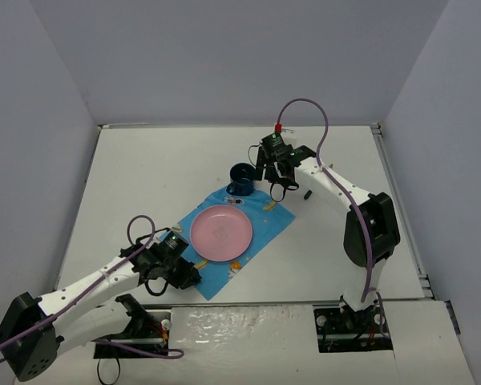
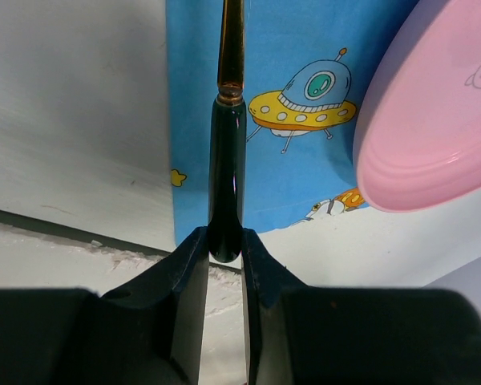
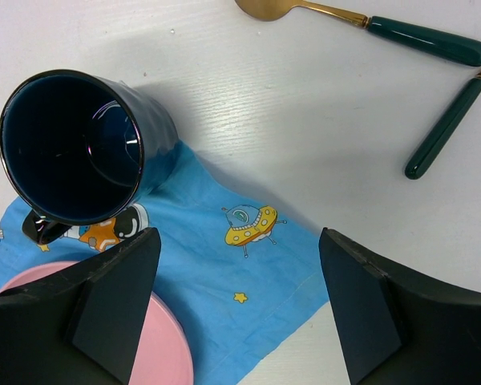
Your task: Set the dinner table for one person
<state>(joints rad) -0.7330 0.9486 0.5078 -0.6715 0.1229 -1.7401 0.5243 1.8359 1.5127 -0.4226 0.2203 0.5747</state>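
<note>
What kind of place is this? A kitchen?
Probably a robot lab, not a kitchen: plain grey walls box in a white table, a left arm and right arm are bolted at its near edge, and a pink plate sits on a mat.

Lab: white table (image 1: 168, 160), bare grey partitions (image 1: 32, 120)

White desk (image 1: 144, 176). Blue space-print mat (image 1: 268, 220) lying skewed, middle-ish, nearer near edge. Gold spoon (image 3: 417, 36) plus second green-handled utensil (image 3: 445, 132) on bare desk beside mat's far corner.
</note>
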